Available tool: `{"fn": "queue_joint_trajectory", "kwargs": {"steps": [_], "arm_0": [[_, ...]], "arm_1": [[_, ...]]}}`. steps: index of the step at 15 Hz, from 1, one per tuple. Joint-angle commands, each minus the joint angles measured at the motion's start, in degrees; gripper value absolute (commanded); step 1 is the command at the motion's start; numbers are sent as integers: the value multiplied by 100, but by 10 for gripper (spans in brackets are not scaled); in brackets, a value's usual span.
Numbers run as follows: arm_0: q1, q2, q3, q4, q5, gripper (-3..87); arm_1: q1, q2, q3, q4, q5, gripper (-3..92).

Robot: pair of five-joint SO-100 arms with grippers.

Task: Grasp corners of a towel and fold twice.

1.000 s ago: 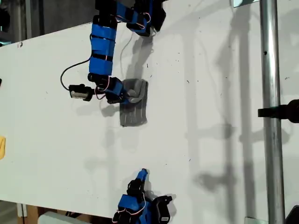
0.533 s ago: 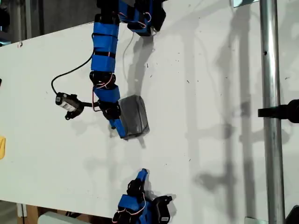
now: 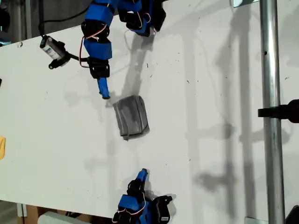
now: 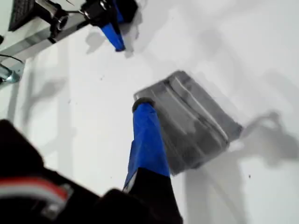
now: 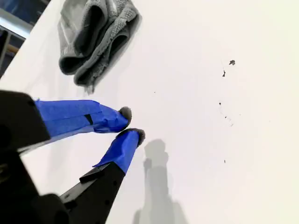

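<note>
The grey striped towel [image 3: 131,116] lies folded in a small thick bundle on the white bench [image 3: 210,93]. It sits about in the middle of the bench, between the two blue grippers. Its layers are stacked on each other, and the folded edges look soft and a bit bumpy in the second wrist view [image 5: 93,32].

The first gripper [image 3: 103,91] hangs just beside the towel, on the side toward the bench edge at the top of the exterior view. It is not touching the cloth. In its own wrist view only one blue finger [image 4: 145,109] shows, reaching over a corner of the towel [image 4: 191,119], so I cannot tell if its fingers are spread or pressed together.

The second gripper [image 3: 143,173] sits near the bench edge at the bottom of the exterior view, well apart from the towel. Its fingers [image 5: 124,112] are nearly pressed together at the tips and they pinch nothing.
</note>
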Motion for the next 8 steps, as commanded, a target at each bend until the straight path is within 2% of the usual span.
{"fn": "queue_joint_trajectory", "kwargs": {"steps": [1, 2, 3, 4, 5, 6, 7, 8], "arm_0": [[211, 35, 35, 35, -439, 98], [193, 26, 35, 35, -598, 118], [0, 26, 35, 35, -290, 117], [-70, 26, 35, 44, 79, 117], [18, 26, 35, 44, 316, 117], [220, 26, 35, 44, 387, 117], [413, 26, 35, 44, 800, 117], [466, 26, 35, 44, 1854, 117]], "arm_1": [[299, 2663, 1327, 1151, 659, 583], [308, 3841, 2118, 1415, 1002, 583], [272, 5071, 2725, 1784, 1099, 583], [272, 5186, 2786, 2364, 1266, 581], [123, 5186, 2900, 2364, 1239, 509], [114, 5194, 3023, 2320, 1292, 230], [167, 5194, 3103, 2417, 1564, 51], [229, 5221, 3208, 2681, 1837, -2]]}}
